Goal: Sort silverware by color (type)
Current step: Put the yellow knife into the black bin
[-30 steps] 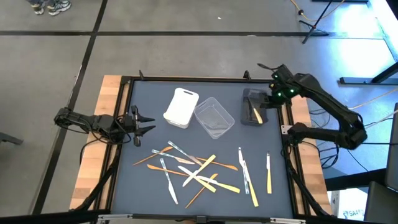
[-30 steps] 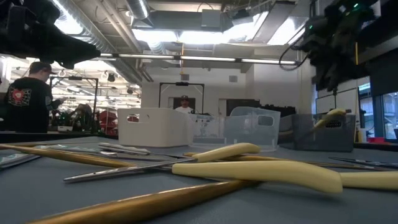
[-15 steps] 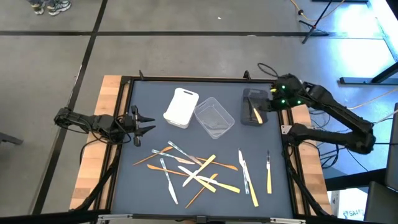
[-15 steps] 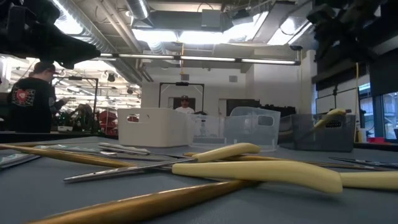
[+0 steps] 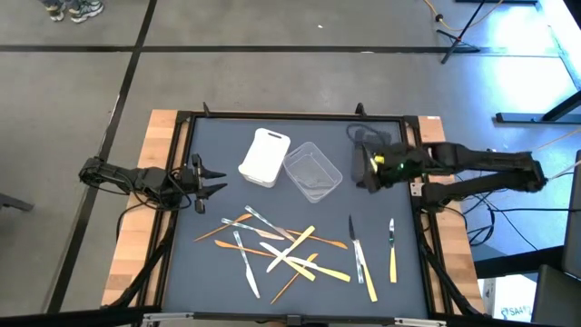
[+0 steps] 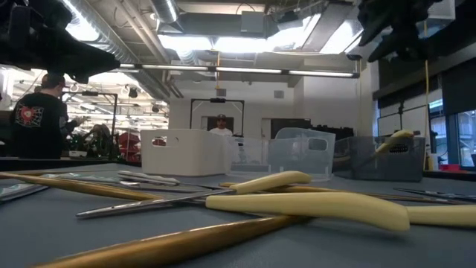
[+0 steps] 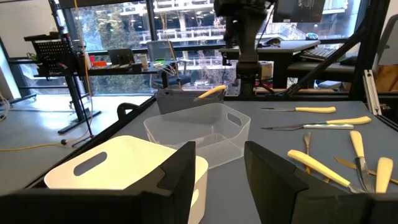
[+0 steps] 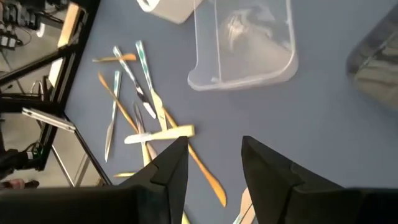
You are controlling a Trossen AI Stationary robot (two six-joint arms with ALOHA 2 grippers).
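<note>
High view shows the silverware [image 5: 290,250], a loose scatter of thin clear, yellow and tan wood-like knives, lying crossed over one another on the near half of the dark grey table [image 5: 218,136], with three more pieces lying apart toward the right edge. Behind the pile stand three rectangular tubs in a row: a white plastic tub [image 5: 264,157], a clear plastic tub [image 5: 312,172] touching it, and a dark grey tub [image 5: 365,156] farther right, which already has one yellow utensil [image 6: 392,141] leaning against its wall, so that bin seems to be taking the yellow pieces. The right gripper [image 5: 370,169] hangs over the near edge of the dark grey tub with its fingers [image 8: 171,167] parted and nothing between them; judging by its wrist view, which looks down past the clear tub onto the pile, it is placed to reach for another piece. The left gripper [image 5: 207,179] waits at the table's left edge, just beside the white tub, jaws partly open and empty, fingers [image 7: 179,171] pointing across at the tubs. No brand, label or legible writing shows on the tubs or cutlery; a person in the room beyond wears a dark top with a red emblem too small to read.
</note>
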